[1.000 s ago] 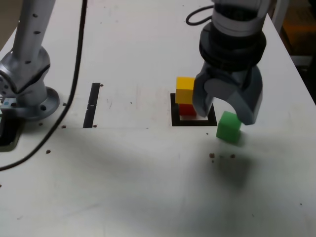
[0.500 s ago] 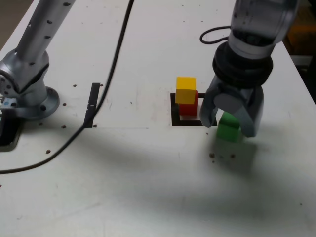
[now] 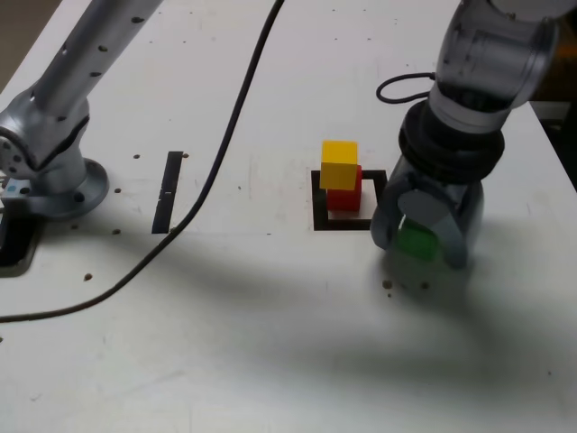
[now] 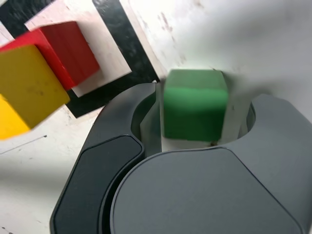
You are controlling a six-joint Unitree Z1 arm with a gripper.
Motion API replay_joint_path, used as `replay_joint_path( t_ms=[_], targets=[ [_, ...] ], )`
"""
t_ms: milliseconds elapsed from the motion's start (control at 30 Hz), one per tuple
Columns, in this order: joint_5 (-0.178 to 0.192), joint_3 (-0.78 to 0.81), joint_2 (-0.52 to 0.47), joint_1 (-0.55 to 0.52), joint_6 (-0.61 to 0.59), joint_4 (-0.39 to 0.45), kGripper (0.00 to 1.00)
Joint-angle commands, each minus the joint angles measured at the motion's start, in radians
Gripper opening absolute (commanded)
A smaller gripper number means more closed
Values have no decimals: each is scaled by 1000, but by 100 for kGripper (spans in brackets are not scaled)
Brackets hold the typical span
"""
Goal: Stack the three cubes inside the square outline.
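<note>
The yellow cube (image 3: 339, 163) (image 4: 24, 87) sits on the red cube (image 3: 344, 195) (image 4: 68, 51), shifted a little toward the exterior view's left. Both stand inside the square outline (image 3: 317, 203) (image 4: 126, 44). The green cube (image 3: 419, 242) (image 4: 195, 109) rests on the white table just outside the outline, on the exterior view's right. My gripper (image 3: 419, 254) (image 4: 195, 122) has come down over it and stands open, with one finger on each side of the cube and thin gaps showing in the wrist view.
The arm's grey base (image 3: 50, 171) is at the exterior view's left, next to a thin black strip (image 3: 168, 191). A black cable (image 3: 225, 153) loops across the table. Small dark crumbs (image 3: 388, 284) lie near the gripper.
The gripper has moved toward the exterior view's right and down, from beside the stack to straddling the green cube. The cable has swung along. The cubes have not moved.
</note>
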Motion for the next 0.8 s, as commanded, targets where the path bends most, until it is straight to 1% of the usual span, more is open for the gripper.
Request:
replay_joint_path(
  t_ms=[0, 233, 333, 400, 567, 667, 767],
  targets=[
    [2, 3, 5, 4, 1, -1, 58],
    [16, -2, 1, 7, 2, -14, 29],
    [15, -3, 1, 7, 2, -22, 23],
    [15, -4, 0, 7, 2, -26, 20],
    [23, -7, -19, 6, -2, -26, 19],
    [39, -9, -57, 4, -16, -9, 19],
    [68, -20, -118, 3, -40, 31, 19]
  ],
)
